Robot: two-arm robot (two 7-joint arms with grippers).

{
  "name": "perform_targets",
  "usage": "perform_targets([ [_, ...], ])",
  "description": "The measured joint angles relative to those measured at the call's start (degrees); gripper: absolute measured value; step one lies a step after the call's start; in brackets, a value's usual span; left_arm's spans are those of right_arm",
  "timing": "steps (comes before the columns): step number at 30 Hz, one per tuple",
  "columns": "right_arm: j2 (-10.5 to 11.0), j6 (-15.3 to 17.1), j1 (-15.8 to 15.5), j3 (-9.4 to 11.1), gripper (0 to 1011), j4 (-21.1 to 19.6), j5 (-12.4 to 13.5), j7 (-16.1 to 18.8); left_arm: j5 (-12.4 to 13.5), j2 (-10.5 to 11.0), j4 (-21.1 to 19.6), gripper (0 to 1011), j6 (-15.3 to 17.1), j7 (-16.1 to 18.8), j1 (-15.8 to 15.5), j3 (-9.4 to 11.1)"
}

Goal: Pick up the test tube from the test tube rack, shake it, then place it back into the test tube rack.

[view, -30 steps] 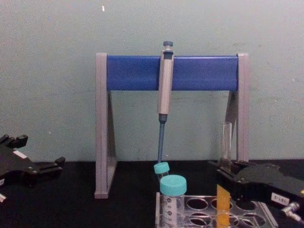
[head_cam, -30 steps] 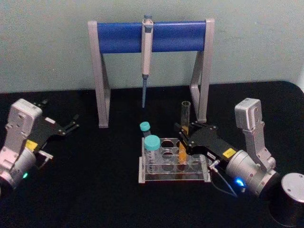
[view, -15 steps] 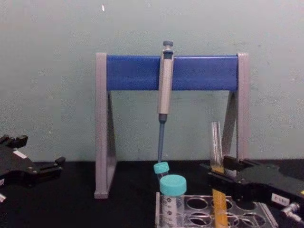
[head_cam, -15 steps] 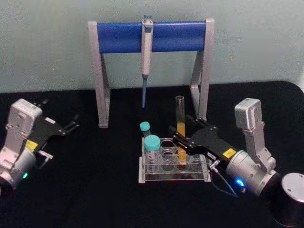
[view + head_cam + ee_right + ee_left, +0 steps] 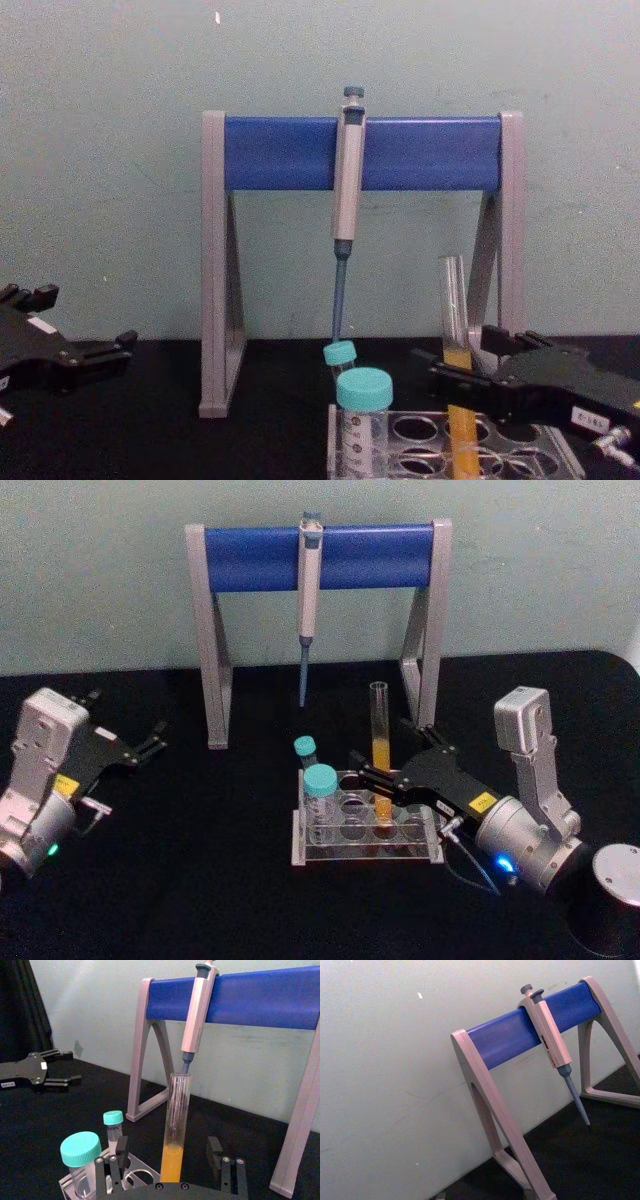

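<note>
The test tube (image 5: 379,730), tall and clear with orange-yellow liquid low down, stands upright in a hole of the test tube rack (image 5: 300,852). My right gripper (image 5: 385,746) is open around it, one finger on each side with gaps showing. From the right wrist view the test tube (image 5: 175,1125) rises between the spread fingers (image 5: 120,1152) of the right gripper (image 5: 169,1154). In the chest view the test tube (image 5: 453,310) stands beside the right gripper (image 5: 462,356), over the rack (image 5: 562,456). My left gripper (image 5: 125,730) rests open at the far left.
Two teal-capped vials (image 5: 320,782) sit in the rack's left end. A tall grey stand with a blue crossbar (image 5: 320,558) holds a grey pipette (image 5: 309,590) behind the rack. A grey cylinder (image 5: 615,880) stands at the front right.
The right gripper spread its fingers apart and let go of the test tube in the rack. The left arm stayed still.
</note>
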Motion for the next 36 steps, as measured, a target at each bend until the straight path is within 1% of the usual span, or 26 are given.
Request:
perform_targets([
  [4,0.2,-0.1,-0.2,0.1,1000,-0.4,0.1,0.1,0.0,0.0,0.0,1001,0.0,0.0,0.0,0.0],
  [9,1.7,-0.6,-2.6,1.2,1000,-3.1,0.4,-0.1,0.0,0.0,0.0,1001,0.0,0.0,0.0,0.0],
  [12,2.9,-1.1,-4.9,2.4,1000,-5.4,0.4,-0.8,0.0,0.0,0.0,1001,0.0,0.0,0.0,0.0],
  [13,3.5,-1.4,-6.2,3.2,1000,-6.7,0.3,-1.4,0.0,0.0,0.0,1001,0.0,0.0,0.0,0.0],
  [16,4.0,-2.1,-8.4,4.7,1000,-8.6,0.1,-3.0,0.0,0.0,0.0,1001,0.0,0.0,0.0,0.0],
  [18,4.1,-2.9,-10.5,6.3,1000,-10.1,-0.5,-4.7,0.0,0.0,0.0,1001,0.0,0.0,0.0,0.0],
  [19,4.1,-3.2,-11.2,6.8,1000,-10.4,-0.7,-5.3,0.0,0.0,0.0,1002,0.0,0.0,0.0,0.0],
  [20,3.9,-3.7,-12.4,7.9,1000,-11.0,-1.2,-6.6,0.0,0.0,0.0,1002,0.0,0.0,0.0,0.0],
  [23,3.4,-4.5,-13.9,9.5,1000,-11.5,-1.9,-8.7,0.0,0.0,0.0,1001,0.0,0.0,0.0,0.0],
  [25,2.4,-5.3,-15.1,11.0,1000,-11.2,-3.4,-11.4,0.0,0.0,0.0,1001,0.0,0.0,0.0,0.0],
  [29,1.2,-5.6,-15.6,11.8,1000,-9.5,-5.1,-13.6,0.0,0.0,0.0,1001,0.0,0.0,0.0,0.0],
  [36,-0.7,-5.1,-14.8,12.2,1000,-5.8,-6.6,-14.4,0.0,0.0,0.0,1001,0.0,0.0,0.0,0.0],
])
